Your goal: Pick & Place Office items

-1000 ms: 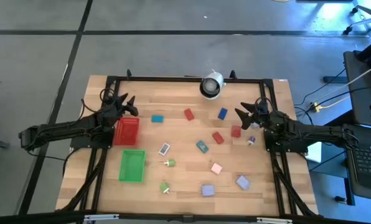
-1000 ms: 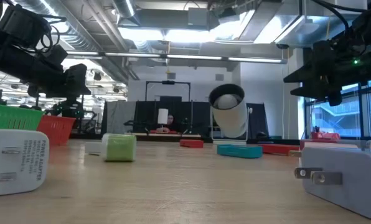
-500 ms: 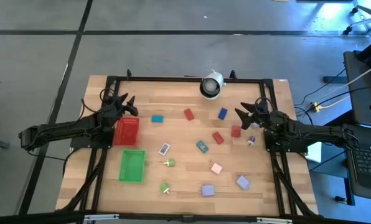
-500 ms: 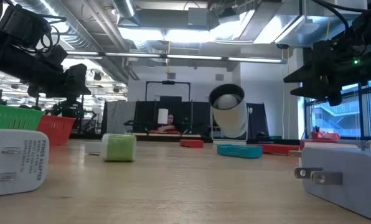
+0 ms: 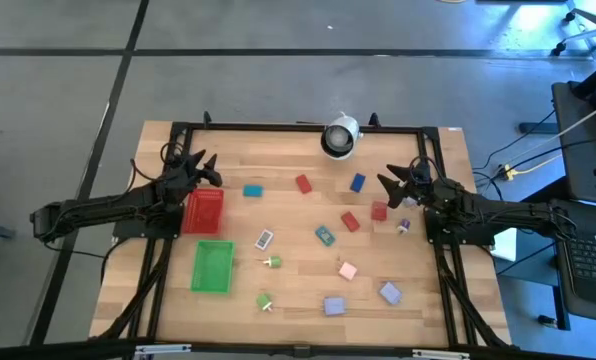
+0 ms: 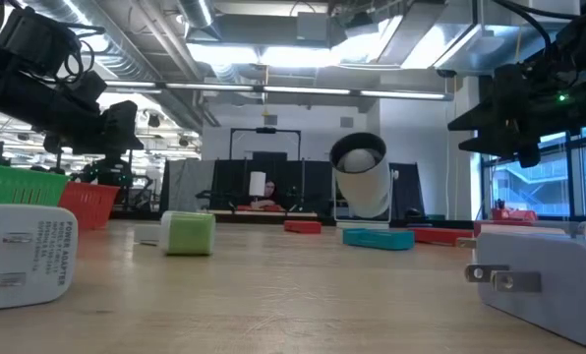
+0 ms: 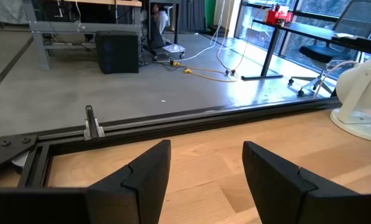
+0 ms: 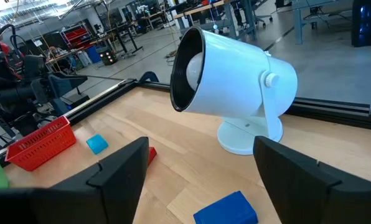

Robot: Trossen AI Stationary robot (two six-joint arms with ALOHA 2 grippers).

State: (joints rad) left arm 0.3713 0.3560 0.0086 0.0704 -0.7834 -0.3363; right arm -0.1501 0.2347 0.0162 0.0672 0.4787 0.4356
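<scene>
Several small office items lie scattered on the wooden table: a teal block (image 5: 253, 189), red blocks (image 5: 304, 183) (image 5: 350, 221) (image 5: 379, 211), a blue block (image 5: 358, 183), a pink block (image 5: 348, 270), lavender blocks (image 5: 334, 305) (image 5: 390, 292) and green pins (image 5: 271, 262) (image 5: 265, 300). My left gripper (image 5: 200, 165) hovers open above the far end of the red tray (image 5: 204, 210), holding nothing. My right gripper (image 5: 390, 185) hovers open at the right, just beyond the red block, also with nothing between its fingers (image 8: 120, 180). The blue block (image 8: 226, 208) lies ahead of it.
A green tray (image 5: 213, 266) lies nearer than the red one. A white round black-centred object (image 5: 339, 136) stands at the far edge. A black frame (image 5: 278, 126) borders the table. White plug adapters (image 6: 23, 256) (image 6: 549, 275) sit close to the low camera.
</scene>
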